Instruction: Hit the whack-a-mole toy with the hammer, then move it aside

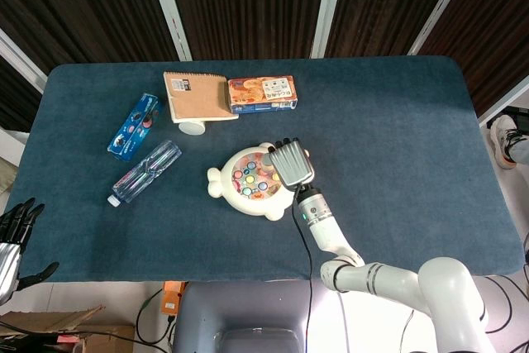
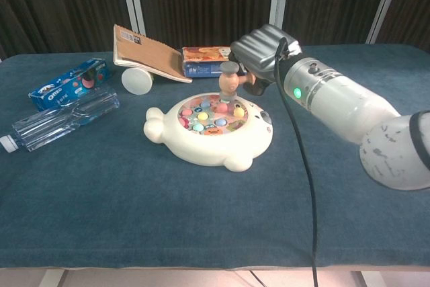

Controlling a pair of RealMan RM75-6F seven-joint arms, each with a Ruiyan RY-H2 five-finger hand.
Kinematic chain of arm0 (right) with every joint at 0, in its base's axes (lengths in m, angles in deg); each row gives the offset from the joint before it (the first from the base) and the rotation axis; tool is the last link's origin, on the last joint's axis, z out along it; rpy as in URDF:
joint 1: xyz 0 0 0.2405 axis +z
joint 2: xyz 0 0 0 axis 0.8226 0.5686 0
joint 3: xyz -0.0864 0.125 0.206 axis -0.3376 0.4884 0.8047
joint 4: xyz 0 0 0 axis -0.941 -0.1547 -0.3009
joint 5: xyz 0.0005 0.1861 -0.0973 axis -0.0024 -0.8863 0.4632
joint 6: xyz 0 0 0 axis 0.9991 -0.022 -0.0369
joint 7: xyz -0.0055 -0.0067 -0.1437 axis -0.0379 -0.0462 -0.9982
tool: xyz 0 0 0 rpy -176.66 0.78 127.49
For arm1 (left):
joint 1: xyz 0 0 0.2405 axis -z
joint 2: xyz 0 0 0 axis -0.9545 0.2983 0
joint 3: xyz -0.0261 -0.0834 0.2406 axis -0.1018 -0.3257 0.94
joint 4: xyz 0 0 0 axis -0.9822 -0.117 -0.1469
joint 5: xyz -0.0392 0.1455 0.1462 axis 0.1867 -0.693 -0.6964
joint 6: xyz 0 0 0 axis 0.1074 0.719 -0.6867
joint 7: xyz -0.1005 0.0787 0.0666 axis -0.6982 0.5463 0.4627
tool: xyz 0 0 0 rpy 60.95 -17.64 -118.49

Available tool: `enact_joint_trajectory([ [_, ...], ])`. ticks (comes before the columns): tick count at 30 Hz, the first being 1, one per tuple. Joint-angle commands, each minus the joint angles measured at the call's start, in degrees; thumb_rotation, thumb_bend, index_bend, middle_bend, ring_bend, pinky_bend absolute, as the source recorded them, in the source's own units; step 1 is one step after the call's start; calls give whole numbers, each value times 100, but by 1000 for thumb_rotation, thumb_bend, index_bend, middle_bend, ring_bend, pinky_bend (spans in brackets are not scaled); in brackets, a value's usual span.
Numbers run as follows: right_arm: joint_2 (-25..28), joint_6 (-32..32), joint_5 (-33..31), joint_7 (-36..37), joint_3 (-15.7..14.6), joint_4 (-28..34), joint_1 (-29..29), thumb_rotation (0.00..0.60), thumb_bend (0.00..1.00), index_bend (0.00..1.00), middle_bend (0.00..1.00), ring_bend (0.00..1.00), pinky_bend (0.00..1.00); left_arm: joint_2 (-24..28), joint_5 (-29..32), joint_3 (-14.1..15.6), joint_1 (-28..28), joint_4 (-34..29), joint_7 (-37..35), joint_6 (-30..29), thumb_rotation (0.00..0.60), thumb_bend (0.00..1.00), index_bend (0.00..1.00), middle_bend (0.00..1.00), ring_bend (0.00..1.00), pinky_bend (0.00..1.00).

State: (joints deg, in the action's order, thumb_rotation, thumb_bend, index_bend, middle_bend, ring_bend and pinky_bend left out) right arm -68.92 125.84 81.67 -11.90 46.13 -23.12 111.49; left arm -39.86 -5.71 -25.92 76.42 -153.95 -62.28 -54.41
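Dark ribbed wall panels (image 1: 248, 2) — split by pale strips (image 1: 168, 6) (slanted) — behind a blue-covered table (image 1: 397, 138).

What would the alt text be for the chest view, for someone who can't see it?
The robot's right hand holds a small wooden hammer with its head just above the coloured pegs of a white whack-a-mole toy on a blue table. A plastic bottle lies to the left; behind sit a cookie box, a notebook propped on a white cylinder, and a snack box.
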Motion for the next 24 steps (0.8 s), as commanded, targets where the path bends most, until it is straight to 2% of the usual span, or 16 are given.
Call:
enact_joint_trajectory([
  [1, 324, 134, 58, -50, -50, 394, -152, 600, 582, 1000, 742, 642, 638, -12, -3, 3, 5, -7, 36, 12, 600, 124, 0, 0, 0, 127],
  [12, 811, 96, -111, -299, -187, 1029, -334, 600, 581, 1000, 742, 641, 640, -62, -28, 14, -6, -39, 183, -7, 600, 124, 0, 0, 0, 127],
  [24, 605, -98, -294, -477, -330, 742, -242, 600, 582, 1000, 742, 642, 640, -19, -60, 7, -36, -12, 51, -90, 600, 124, 0, 0, 0, 127],
])
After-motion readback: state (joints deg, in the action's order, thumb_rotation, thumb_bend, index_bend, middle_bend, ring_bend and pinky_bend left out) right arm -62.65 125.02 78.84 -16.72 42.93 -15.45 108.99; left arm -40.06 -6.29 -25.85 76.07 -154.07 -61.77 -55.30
